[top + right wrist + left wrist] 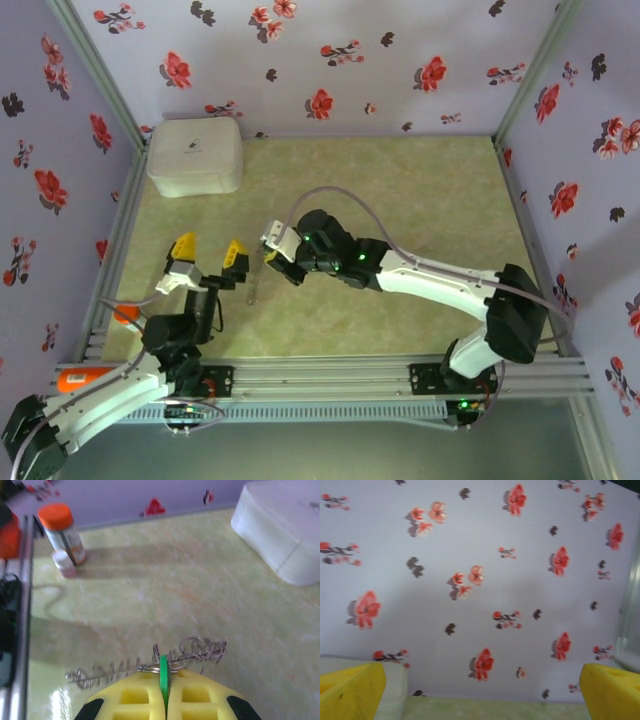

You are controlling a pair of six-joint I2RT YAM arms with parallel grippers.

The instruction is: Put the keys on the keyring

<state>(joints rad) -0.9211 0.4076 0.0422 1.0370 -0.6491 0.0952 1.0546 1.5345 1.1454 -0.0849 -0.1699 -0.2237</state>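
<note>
One orange-cap btl (pixel 62 532), contents unclear

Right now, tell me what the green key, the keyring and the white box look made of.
Green key: smooth, evenly bright, likely plastic. Keyring: thin grey coiled wire with glints, probably metal. White box: matte, rounded edges with a seam, looks moulded plastic; not certain.

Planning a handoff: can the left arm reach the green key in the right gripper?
Probably yes: the open left gripper sits alongside, nothing between, but the right gripper hides most of the key.
</note>
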